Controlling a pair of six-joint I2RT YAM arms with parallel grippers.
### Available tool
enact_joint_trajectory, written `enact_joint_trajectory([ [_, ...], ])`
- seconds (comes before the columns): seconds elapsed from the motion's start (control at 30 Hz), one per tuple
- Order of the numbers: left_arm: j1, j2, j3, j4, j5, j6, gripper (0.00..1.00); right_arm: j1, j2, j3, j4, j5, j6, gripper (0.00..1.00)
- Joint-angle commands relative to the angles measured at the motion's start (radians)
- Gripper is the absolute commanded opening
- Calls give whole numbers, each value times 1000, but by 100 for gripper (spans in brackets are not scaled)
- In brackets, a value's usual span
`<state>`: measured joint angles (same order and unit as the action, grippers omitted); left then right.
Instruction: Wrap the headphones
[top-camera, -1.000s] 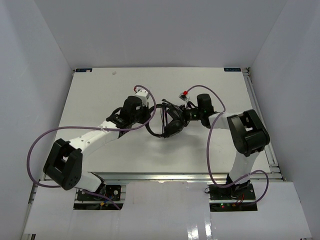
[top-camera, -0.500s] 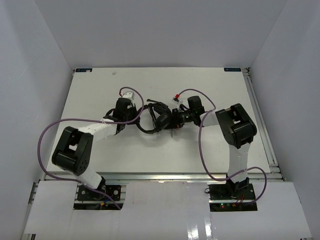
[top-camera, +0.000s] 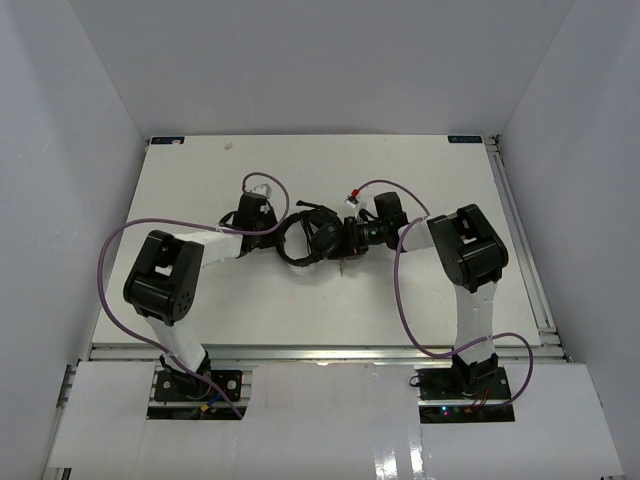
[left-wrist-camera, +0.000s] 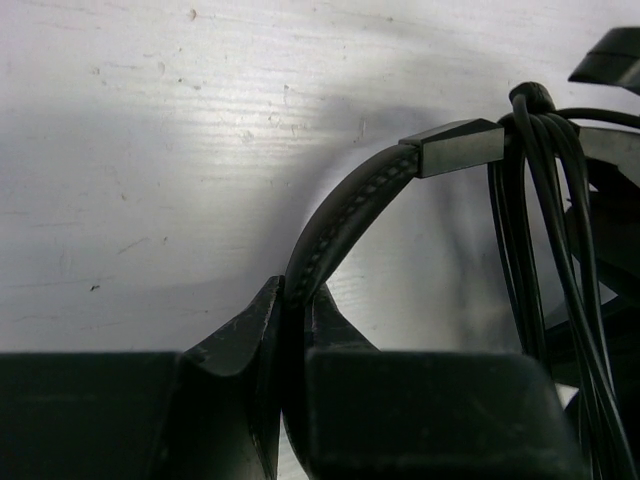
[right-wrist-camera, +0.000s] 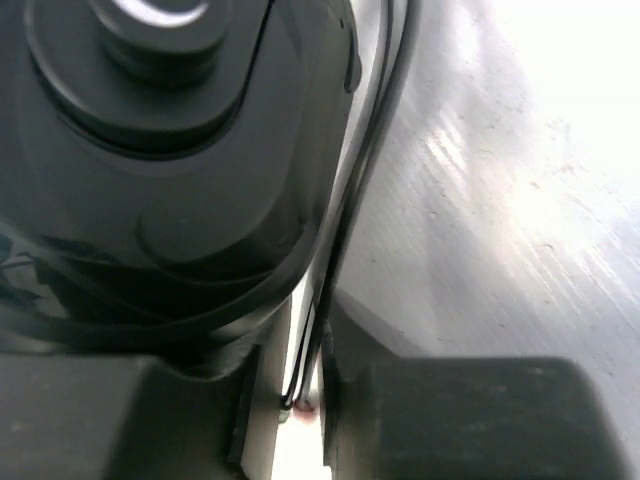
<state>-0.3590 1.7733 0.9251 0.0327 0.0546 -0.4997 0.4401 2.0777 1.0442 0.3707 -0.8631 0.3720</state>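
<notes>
Gripping the headphones (top-camera: 318, 240) from both sides, two robot arms meet near the middle of the white table (top-camera: 420, 170), as seen by the overhead camera. The headphones lie low over the tabletop between the two wrists, a dark tangle of band, cups and wire. The left gripper (top-camera: 272, 232) reaches in from the left and the right gripper (top-camera: 347, 240) from the opposite side. The two stand near each other with only the headphones between them.

The left wrist camera shows the left gripper (left-wrist-camera: 296, 325) clamped on the padded, stitched headband (left-wrist-camera: 340, 225), its fingers (left-wrist-camera: 245, 345) pressed against either face of the band. From there the headband arches up and to the right to a squared slider block (left-wrist-camera: 458, 146). Several turns of thin black cord (left-wrist-camera: 535, 260) hang bundled beside that block and run down the right edge of the view.

The right wrist camera shows a round black earcup (right-wrist-camera: 170, 150) filling the upper left of the view, lying right against the gripper's body. Strands of the cord (right-wrist-camera: 372, 150) run down along the earcup's side and into the narrow slot of the right gripper (right-wrist-camera: 305, 395). Its fingers (right-wrist-camera: 350, 410) are drawn close together on those strands, with a thin sliver of light showing beside them.
</notes>
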Motion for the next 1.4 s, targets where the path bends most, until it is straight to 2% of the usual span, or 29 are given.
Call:
enact_joint_trajectory([
  [0.0, 27, 20, 70, 2, -40, -67, 0, 14, -4, -3, -19, 5, -12, 32],
  [0.17, 51, 3, 72, -2, -26, -73, 0, 11, -24, -20, -19, 11, -21, 45],
  [0.6, 101, -10, 35, 60, 123, -113, 0, -3, -20, -26, -18, 4, 0, 53],
  [0.67, 108, -9, 32, 67, 134, -120, 0, -12, -19, -26, -17, 2, 14, 58],
  [0.77, 119, -3, 26, 90, 176, -132, 0, -29, -15, -24, -12, -12, 29, 71],
  [1.13, 142, 24, 8, 141, 280, -142, 0, -69, -13, -22, 25, -42, 65, 75],
  [1.37, 148, 70, 59, 65, 231, -143, 0, -77, -48, -39, 24, -27, 42, 75],
])
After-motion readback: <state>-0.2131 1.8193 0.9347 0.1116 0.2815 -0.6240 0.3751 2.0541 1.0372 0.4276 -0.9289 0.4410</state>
